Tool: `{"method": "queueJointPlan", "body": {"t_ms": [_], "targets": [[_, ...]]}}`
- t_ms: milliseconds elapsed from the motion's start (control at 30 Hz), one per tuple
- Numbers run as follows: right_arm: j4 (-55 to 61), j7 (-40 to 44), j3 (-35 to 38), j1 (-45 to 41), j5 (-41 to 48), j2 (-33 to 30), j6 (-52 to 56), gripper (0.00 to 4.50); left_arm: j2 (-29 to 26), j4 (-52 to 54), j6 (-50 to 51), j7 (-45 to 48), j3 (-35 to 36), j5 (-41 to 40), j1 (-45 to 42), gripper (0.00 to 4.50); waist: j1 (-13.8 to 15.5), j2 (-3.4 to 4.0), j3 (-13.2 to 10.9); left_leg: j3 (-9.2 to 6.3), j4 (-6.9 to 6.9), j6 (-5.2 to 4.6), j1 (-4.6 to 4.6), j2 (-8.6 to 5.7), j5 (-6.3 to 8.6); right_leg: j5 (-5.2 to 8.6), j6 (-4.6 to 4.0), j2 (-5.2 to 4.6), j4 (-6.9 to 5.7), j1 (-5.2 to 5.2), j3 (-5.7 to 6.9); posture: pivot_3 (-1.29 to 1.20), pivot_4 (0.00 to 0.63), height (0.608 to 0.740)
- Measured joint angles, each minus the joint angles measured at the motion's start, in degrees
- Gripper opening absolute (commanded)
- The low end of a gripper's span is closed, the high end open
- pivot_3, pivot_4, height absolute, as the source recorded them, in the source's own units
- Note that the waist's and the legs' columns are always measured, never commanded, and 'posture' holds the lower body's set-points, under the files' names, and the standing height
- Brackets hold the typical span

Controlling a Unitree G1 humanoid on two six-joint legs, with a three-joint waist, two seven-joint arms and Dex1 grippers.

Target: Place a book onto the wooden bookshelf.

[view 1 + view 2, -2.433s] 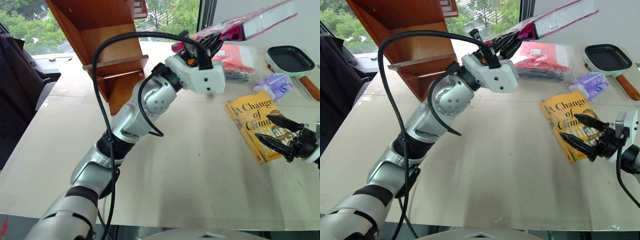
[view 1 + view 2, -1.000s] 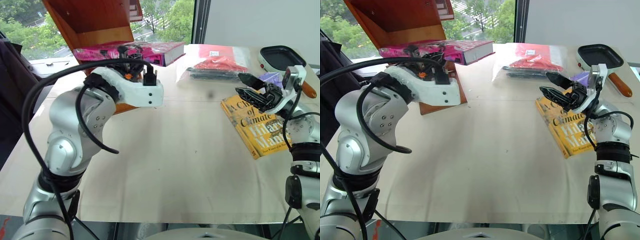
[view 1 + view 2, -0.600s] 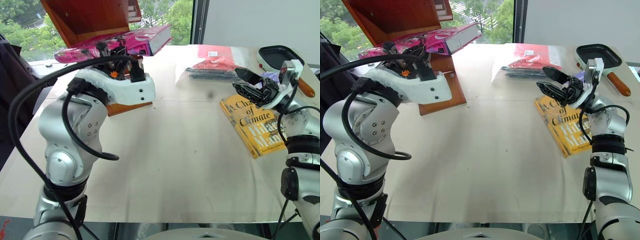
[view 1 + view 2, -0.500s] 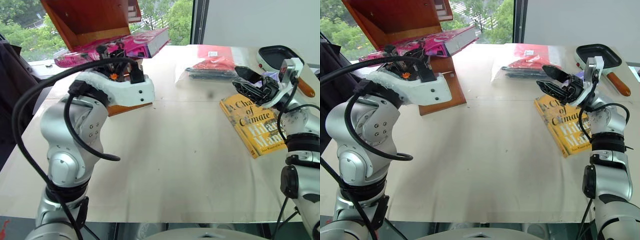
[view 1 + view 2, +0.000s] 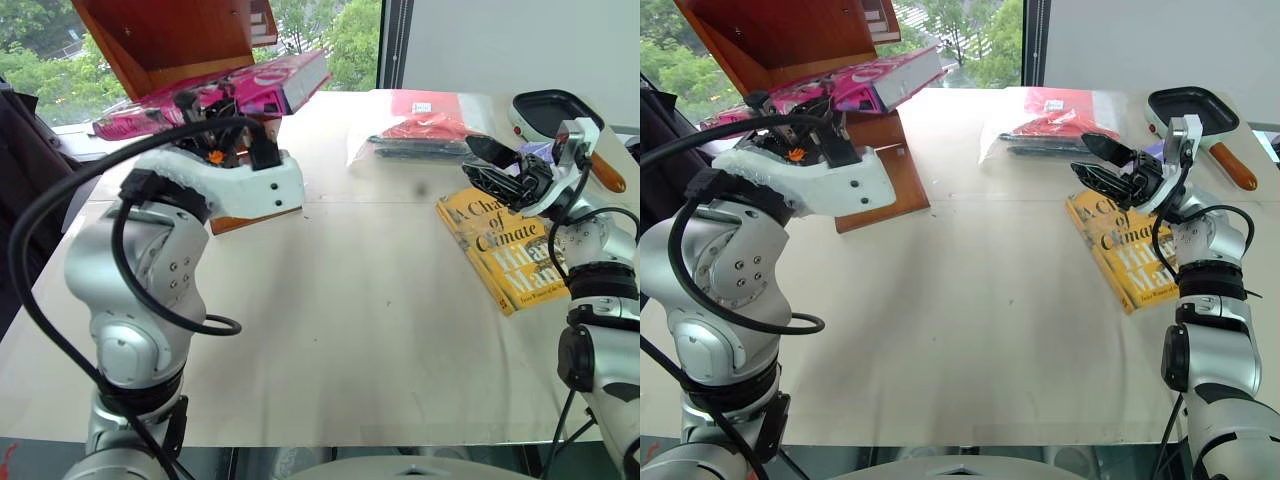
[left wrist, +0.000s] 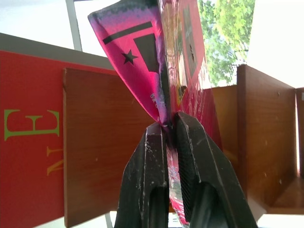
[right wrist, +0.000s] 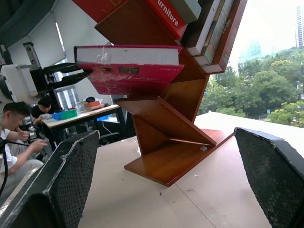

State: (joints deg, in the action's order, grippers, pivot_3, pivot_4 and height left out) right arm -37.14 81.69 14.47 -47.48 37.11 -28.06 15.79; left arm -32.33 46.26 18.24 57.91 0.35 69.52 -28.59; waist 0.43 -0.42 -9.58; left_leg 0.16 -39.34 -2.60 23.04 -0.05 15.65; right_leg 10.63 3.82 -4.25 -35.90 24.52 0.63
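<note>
We are pinching the book (image 5: 230, 90) tight in our left gripper (image 6: 170, 137), lying flat and long right beside the bookshelf (image 5: 790, 35) (our right gripper (image 5: 1102, 165) is hanging open, well apart).

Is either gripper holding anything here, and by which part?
The left gripper is shut on the pink book, pinching its glossy wrap at one end. The right gripper is open and holds nothing.

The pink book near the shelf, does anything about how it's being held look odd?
Yes. The left gripper is shut on the pink book's glossy wrap at one end rather than around its body, so the book juts out sideways in the air beside the wooden bookshelf, resting on no shelf.
</note>
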Motion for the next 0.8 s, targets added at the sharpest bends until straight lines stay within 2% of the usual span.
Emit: {"method": "queueJointPlan", "body": {"t_ms": [300,600,633,800], "targets": [[-0.8,0.1,0.1,-1.5,0.1,1.7,-0.7,4.5,2.2,-2.3,-0.1,-0.2,1.1,1.3,-0.4,0.01,-0.9,0.0,0.0,0.21,0.0,0.0,-0.13,0.24,0.0,-0.1,-0.14,0.2,-0.02,0.0,-0.15,0.0,0.15,0.731],[-2.0,-1.2,1.4,-1.8,-0.1,2.1,-3.5,4.5,2.6,-4.2,-0.1,-0.6,1.6,2.3,-1.2,3.78,-1.2,0.0,0.0,0.31,0.02,0.0,-0.18,0.34,0.0,-0.11,-0.15,0.22,-0.02,0.0,-0.24,0.0,0.15,0.731],[-2.0,-1.2,1.5,-1.8,-0.1,2.1,-3.6,4.5,2.6,-4.2,-0.1,-0.7,1.6,2.3,-1.2,4.43,-1.2,0.0,0.0,0.33,0.02,0.0,-0.18,0.34,0.01,-0.11,-0.14,0.21,-0.01,0.0,-0.27,0.0,0.15,0.731],[-2.0,-1.2,1.8,-1.7,-0.1,2.1,-3.8,4.5,3.3,-4.1,0.0,-1.1,2.2,2.2,-0.9,4.43,-1.2,0.0,0.0,0.32,0.02,0.0,-0.18,0.35,0.01,-0.11,-0.14,0.21,-0.01,0.0,-0.27,0.0,0.15,0.731]]}}
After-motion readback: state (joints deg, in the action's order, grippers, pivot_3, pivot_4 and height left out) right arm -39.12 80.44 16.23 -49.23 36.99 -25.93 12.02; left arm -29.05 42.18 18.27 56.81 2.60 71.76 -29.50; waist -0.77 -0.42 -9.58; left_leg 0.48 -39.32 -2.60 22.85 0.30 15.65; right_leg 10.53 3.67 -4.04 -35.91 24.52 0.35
